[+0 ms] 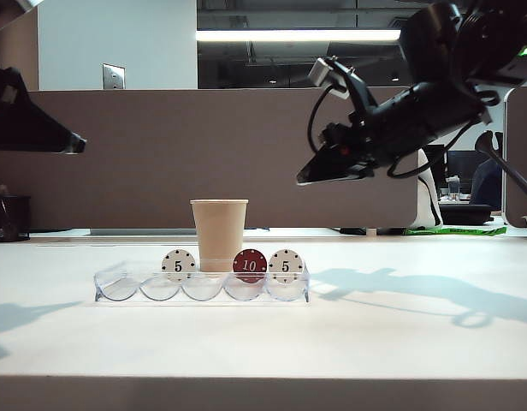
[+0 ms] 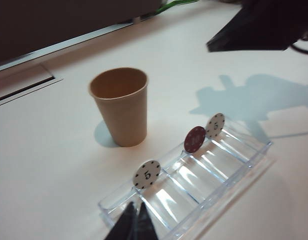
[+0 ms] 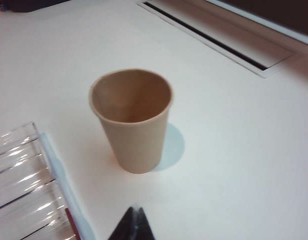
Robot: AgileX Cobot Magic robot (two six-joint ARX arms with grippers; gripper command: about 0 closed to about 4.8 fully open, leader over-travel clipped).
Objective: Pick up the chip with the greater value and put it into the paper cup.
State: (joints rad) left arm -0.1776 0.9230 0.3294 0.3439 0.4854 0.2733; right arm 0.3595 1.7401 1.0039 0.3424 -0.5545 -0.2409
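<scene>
1. A white table (image 1: 417, 342) is seen across the whole foreground, backed by a brown partition wall (image 1: 161, 154).
2. The right arm (image 1: 417, 120) is seen raised high on the right of the exterior view, well above the table; its shadow is cast on the table surface to the right of the tray.
3. The right gripper (image 3: 134, 225) is held in the air above the table near the cup, its dark fingertips pressed together with nothing between them.
4. The left gripper (image 2: 135, 225) is seen over the near end of the tray, its fingertips likewise clenched together and empty; in the exterior view only a dark part of the left arm shows at the upper left edge.
5. A clear plastic scalloped tray (image 1: 118, 287) is laid on the table in front of the cup.
6. The paper cup (image 1: 219, 233) is stood upright just behind the tray, empty inside as the wrist views show.
7. The dark red chip marked "10" (image 1: 250, 265) is stood on edge in the tray, between two white chips marked "5" (image 1: 179, 265), the nearer of them just beside it.
</scene>
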